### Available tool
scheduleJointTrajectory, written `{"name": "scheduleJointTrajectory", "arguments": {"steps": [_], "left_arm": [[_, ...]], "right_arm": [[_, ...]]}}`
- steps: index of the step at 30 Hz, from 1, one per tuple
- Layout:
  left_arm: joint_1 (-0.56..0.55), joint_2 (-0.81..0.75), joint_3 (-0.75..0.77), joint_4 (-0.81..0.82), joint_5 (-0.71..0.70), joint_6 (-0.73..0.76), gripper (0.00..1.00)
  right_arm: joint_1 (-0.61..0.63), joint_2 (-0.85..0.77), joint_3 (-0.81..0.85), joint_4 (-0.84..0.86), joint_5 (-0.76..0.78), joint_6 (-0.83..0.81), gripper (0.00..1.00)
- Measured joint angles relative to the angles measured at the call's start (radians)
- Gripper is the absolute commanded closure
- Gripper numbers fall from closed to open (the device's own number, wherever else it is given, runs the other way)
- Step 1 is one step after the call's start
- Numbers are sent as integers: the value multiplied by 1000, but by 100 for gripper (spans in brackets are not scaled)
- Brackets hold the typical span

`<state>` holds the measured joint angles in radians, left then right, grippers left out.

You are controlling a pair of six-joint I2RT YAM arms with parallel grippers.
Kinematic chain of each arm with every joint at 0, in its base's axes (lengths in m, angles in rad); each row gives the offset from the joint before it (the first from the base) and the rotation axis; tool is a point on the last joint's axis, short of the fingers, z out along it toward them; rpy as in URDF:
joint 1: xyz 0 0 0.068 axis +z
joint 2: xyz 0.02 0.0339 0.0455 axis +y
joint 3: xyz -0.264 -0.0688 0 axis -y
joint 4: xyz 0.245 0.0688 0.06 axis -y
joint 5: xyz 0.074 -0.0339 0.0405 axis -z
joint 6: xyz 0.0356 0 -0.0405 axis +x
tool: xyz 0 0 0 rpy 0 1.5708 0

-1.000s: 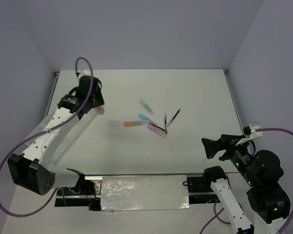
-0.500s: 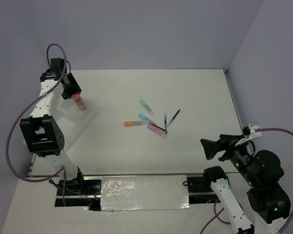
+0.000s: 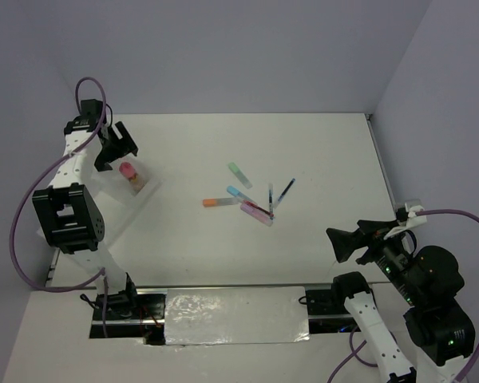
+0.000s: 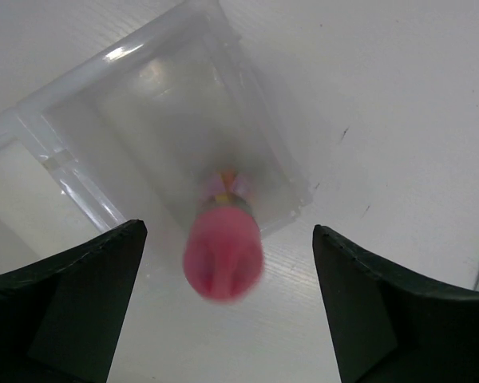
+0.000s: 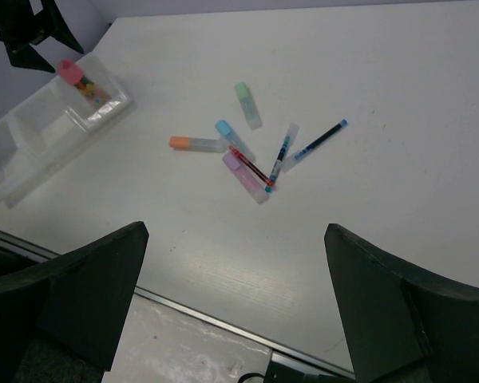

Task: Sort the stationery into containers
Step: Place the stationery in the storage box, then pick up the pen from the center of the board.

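Observation:
The pink-capped tan stick [image 3: 128, 171] is in the far end compartment of the clear tray [image 3: 150, 186], cap up and tilted. My left gripper [image 3: 118, 155] hangs open just above it. In the left wrist view the blurred pink cap [image 4: 223, 254] sits between the spread fingers without touching them. At mid-table lie the green [image 3: 239, 173], blue [image 3: 238, 193], orange [image 3: 216, 203] and pink [image 3: 256, 213] markers. A red pen [image 5: 251, 167] and two dark blue pens [image 3: 285, 189] lie among them. My right gripper [image 3: 337, 243] is open and empty, well to their right and nearer me.
The tray [image 5: 32, 136] runs diagonally along the table's left edge, and its other two compartments look empty. Grey walls close in the back and both sides. A metal rail [image 3: 235, 315] with the arm bases lines the near edge.
My left arm swung to the tray with the pink-capped stick, then its jaws opened and let go. The stick dropped into the end compartment. The right arm has not moved.

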<state>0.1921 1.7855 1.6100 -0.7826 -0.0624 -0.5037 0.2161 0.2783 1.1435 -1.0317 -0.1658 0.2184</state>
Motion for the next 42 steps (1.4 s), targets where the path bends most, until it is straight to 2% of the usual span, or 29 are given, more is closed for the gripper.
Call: {"name": "scheduleJointTrajectory", "arguments": {"steps": [7,11,14,17,20,21,23,24,27,31,36,42], "left_arm": [[36,-41,3,-16,-57,1,1],[47,-131,6,-24,-78,2,1],[19,-261,-19,-4,-95,6,1],[-70,-415,-59,23,-114,26,1],[-218,-545,-120,88,-80,62,1],[-276,-572,-139,109,-64,77,1],[-391,-599,-168,132,-43,99,1],[-432,-602,-179,135,-32,109,1],[-488,-618,-245,140,-17,117,1],[-491,-711,-361,131,-2,137,1],[-491,-808,-417,117,11,159,1],[-491,-814,-504,111,16,184,1]], "right_arm": [[0,50,-60,46,-59,12,0],[0,169,-138,126,-90,54,0],[19,311,-195,194,-100,97,0],[153,470,-212,264,-29,139,0],[315,653,-197,322,100,166,0],[351,714,-182,331,145,171,2],[417,869,-155,375,233,169,15],[436,937,-148,396,260,157,27],[464,1111,-143,461,298,102,41],[466,1279,-143,518,300,32,43],[467,1363,-139,586,286,-35,42],[467,1447,-100,642,284,-74,42]]}}
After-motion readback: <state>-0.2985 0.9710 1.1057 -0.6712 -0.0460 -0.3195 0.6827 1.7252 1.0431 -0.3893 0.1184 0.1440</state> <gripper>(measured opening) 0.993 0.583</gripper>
